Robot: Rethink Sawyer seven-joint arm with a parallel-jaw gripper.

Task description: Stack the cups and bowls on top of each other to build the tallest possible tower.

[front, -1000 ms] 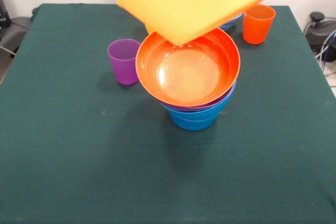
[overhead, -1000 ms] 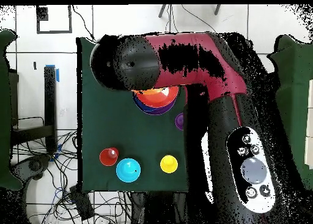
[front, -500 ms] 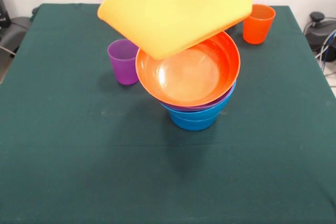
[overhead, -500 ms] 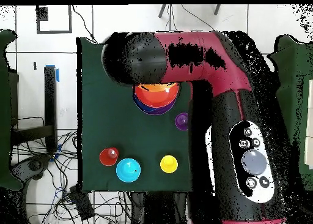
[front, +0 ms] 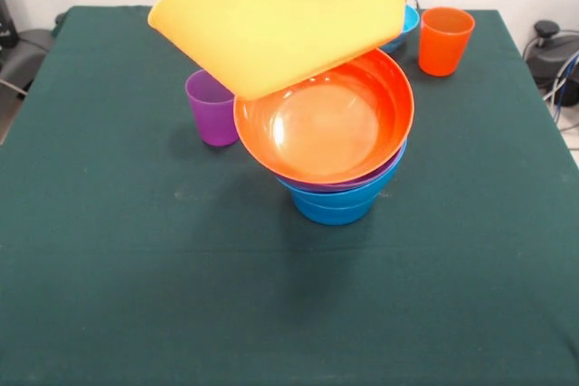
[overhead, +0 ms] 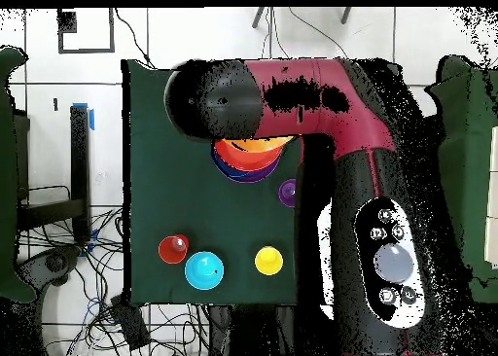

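The tower [front: 336, 164] stands mid-table: blue bowls at the bottom, a purple rim above them, the wide orange bowl [front: 324, 117] on top, leaning toward the near side. The large yellow bowl [front: 282, 15] hangs tilted above its far-left rim, so I judge I am carrying it, though my jaws are hidden and I cannot tell how they stand. My arm [overhead: 292, 89] covers part of the stack from overhead. Left to place: purple cup [front: 211, 106], orange cup [front: 445, 40], yellow cup [overhead: 268, 261], cyan bowl [overhead: 204, 270].
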